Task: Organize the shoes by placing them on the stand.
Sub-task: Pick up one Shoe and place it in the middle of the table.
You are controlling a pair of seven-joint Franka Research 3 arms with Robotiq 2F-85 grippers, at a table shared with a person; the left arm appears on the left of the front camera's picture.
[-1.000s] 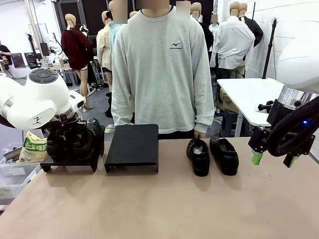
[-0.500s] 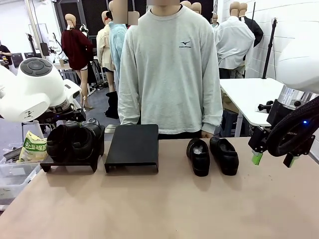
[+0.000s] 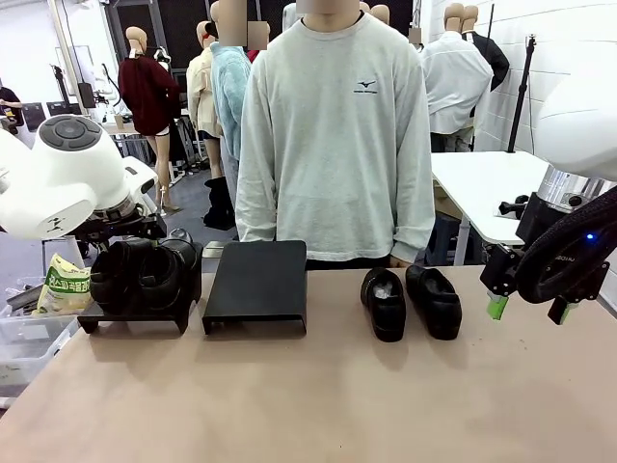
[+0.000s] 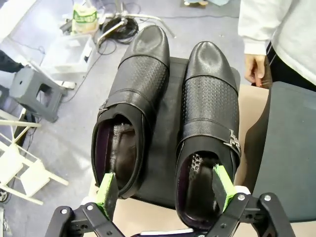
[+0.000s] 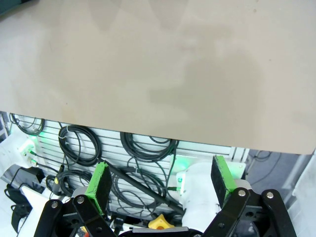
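Two black shoes (image 3: 145, 275) are seated side by side on the left stand (image 3: 135, 320), heels twd the robot, toes twd the far side. The left end effector (image 4: 164, 186) is held just above their heels, pads wide apart, one over each shoe opening, nothing clamped. That stand is judged full.

The mid stand (image 3: 258, 280) is seen bare, just right of the full one.

Two more shoes, inner (image 3: 385, 304) and outer (image 3: 434, 301), are left on the bench (image 3: 308, 395) in front of the person, parallel, just beside each other w/ a narrow gap. Long axis runs near-to-far; toes seem turned twd the robot, openings at the far end.

The right end effector (image 5: 160, 182) is held over the bench's right edge, pads apart, empty. The bench shoes lie to its left, outer shoe first, then inner, then the mid stand beyond. The right arm is the nearer by far; the left is well apart from them, w/ the mid stand between.

Next move judged: a reach left by the right arm, pads set across the outer shoe's width, i.e. square to its long axis.
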